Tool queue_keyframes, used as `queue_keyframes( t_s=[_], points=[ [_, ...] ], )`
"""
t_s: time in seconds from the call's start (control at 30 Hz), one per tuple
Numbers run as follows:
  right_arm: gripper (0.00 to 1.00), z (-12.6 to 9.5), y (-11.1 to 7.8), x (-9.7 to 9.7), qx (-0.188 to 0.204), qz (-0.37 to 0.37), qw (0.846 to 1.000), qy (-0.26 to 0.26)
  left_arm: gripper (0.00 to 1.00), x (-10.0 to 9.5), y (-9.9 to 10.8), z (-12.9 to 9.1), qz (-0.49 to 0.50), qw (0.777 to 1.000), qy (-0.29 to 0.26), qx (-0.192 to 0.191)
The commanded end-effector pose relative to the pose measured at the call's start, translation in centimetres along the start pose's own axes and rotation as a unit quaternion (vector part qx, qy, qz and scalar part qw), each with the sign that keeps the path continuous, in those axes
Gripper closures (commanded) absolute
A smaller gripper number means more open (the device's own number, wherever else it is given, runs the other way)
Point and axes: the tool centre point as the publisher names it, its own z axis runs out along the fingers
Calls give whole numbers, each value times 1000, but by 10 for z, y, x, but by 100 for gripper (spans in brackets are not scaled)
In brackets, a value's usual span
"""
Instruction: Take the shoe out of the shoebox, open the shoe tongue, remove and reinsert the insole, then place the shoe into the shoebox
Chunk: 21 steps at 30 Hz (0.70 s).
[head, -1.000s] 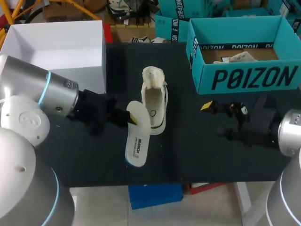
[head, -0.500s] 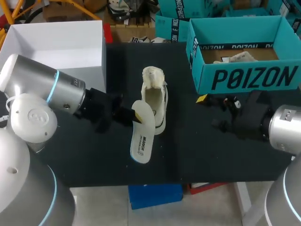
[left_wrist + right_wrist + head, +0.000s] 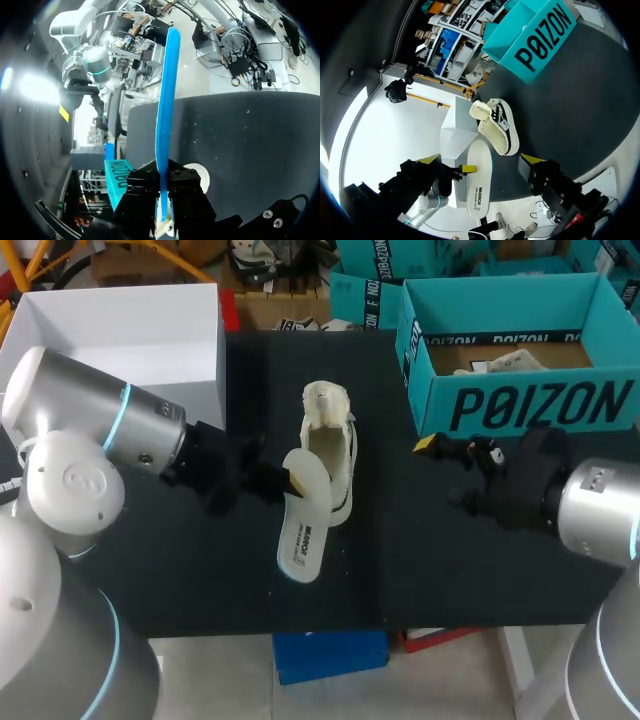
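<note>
One teal shoebox stands at the far right of the black worktop, and the shoe lies outside it, mid-worktop. Its insole looks thin, light and bendy, so it is likely best pinched flat near one end. The left fingers are clamped on one end, edge-on between them, and the rest slants down beside the shoe. The right fingers stand wide apart, empty, near the shoebox.

The black surface carries a cream shoe lying near its middle, an open teal shoebox at its far right corner and a white box at its far left.
</note>
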Motion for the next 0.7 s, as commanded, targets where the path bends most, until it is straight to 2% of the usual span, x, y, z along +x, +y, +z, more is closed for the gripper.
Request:
queue_keyframes(
  t_s=[0.03, 0.47, 0.7],
  points=[
    [0, -18, 3, -7, 88, 0, 996, 34, 100, -5, 18, 9, 0, 1000, 23, 20],
    [0, -18, 3, -7, 88, 0, 996, 34, 100, 3, 51, 29, -7, 998, 54, 39],
    [0, -18, 3, -7, 88, 0, 996, 34, 100, 8, 60, 40, -14, 997, 57, 47]
  ],
)
